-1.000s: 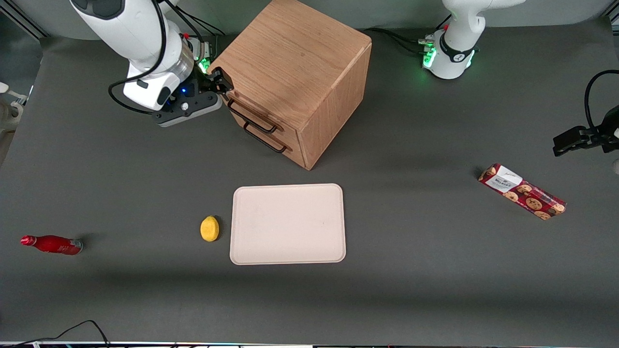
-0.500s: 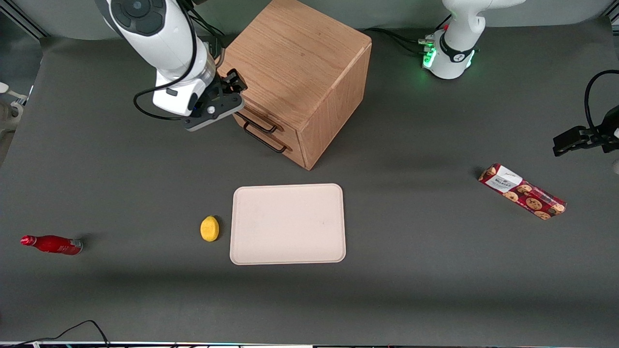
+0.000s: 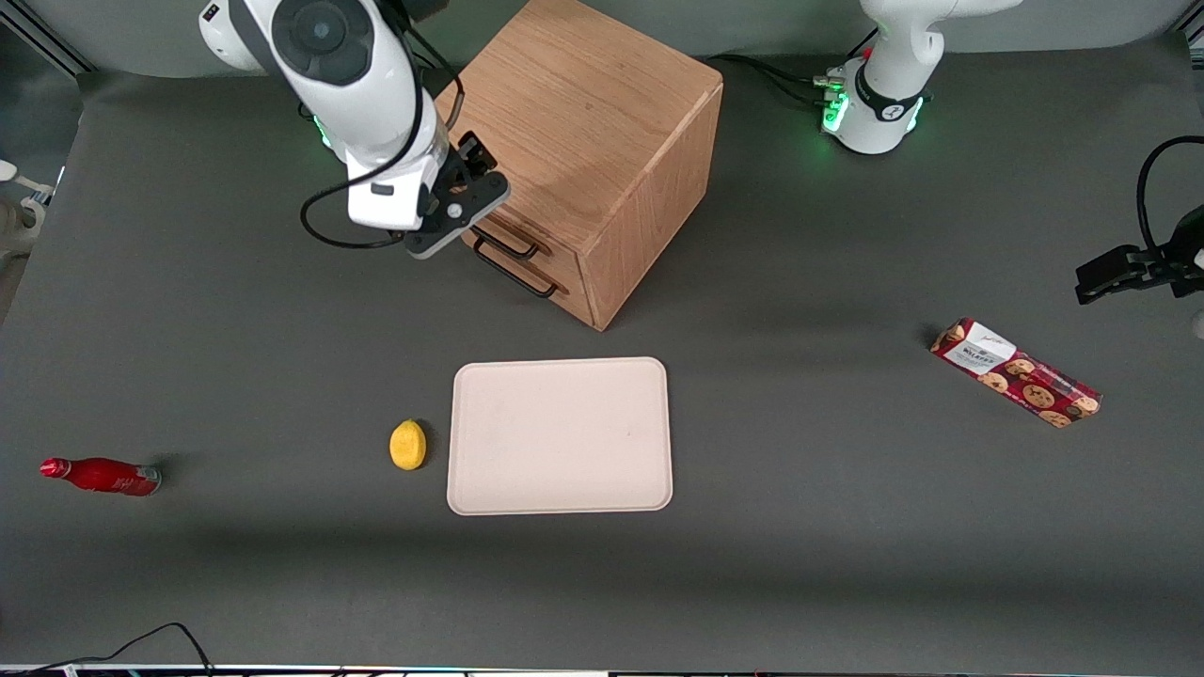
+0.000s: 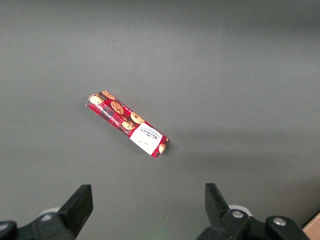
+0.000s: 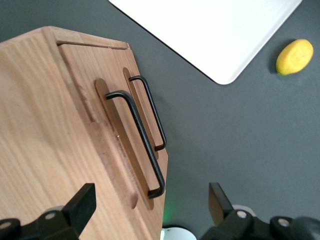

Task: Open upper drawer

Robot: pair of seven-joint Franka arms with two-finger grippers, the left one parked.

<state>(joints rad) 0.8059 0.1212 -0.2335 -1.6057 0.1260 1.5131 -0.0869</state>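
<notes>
Red bottle lies near the counter's working-arm edge, then a lemon just beside the tray mid-counter. The tool hangs over the cabinet's top corner, above the drawer fronts – fingers spread apart, holding nothing. Upper drawer looks shut, its black handle untouched, lower handle right by it. Cookie pack sits toward the parked arm's edge.

Robot lab; bench-mounted arms
</notes>
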